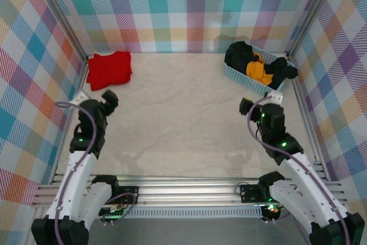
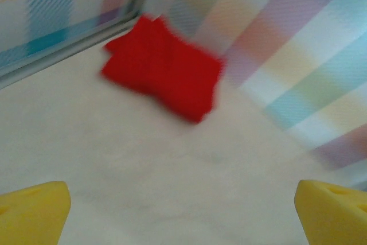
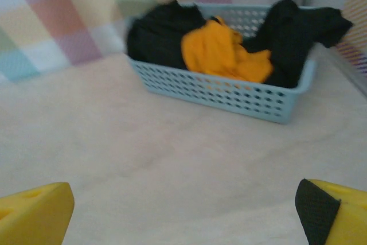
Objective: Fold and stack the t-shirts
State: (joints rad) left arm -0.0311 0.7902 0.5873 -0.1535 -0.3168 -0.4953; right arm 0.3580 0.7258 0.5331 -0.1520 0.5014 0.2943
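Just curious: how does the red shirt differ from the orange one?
The red shirt lies folded flat on the table, far left; the orange shirt sits crumpled in the blue basket, far right, among black shirts. Both are plain cloth.

Place: a robot test cell, lab-like.
Walls: checked cloth panels (image 1: 183, 10) on three sides.
Frame: bare aluminium rails (image 1: 189, 186) along the near edge.
Surface: pale tabletop (image 1: 183, 113).
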